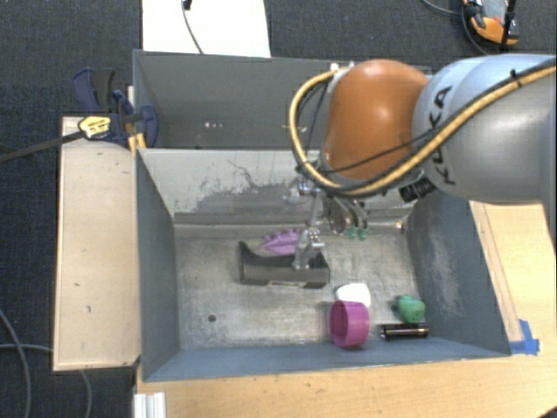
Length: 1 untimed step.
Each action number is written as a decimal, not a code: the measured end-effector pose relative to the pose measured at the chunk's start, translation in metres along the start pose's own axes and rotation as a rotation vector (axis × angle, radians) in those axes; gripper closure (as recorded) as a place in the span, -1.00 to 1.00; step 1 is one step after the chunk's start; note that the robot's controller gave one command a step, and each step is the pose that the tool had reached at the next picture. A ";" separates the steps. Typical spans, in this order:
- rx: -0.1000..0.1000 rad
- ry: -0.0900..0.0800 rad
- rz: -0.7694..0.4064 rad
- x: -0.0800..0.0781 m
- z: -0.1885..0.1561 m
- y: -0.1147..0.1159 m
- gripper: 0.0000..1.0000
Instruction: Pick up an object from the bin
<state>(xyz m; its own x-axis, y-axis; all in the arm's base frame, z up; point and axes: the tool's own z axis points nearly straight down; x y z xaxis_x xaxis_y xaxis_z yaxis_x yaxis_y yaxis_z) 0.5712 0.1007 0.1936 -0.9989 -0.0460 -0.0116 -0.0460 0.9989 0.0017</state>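
My gripper hangs low in the middle of the bin, under the arm's orange cover. It is right above the right end of a dark grey, wedge-shaped object that lies flat on the floor. A small lilac piece lies just behind that object, to the gripper's left. I cannot see whether the gripper touches either of them.
Near the front right of the bin lie a magenta ring-shaped roll, a white piece behind it, a green lump and a short black stick. The arm covers the back right of the bin.
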 end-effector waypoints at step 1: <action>0.001 0.008 0.055 0.007 0.048 -0.005 -1.00</action>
<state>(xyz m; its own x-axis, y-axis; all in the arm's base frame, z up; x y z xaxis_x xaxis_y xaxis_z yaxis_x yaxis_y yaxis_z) 0.5655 0.0951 0.1453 -1.0000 0.0088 -0.0030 0.0088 1.0000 0.0011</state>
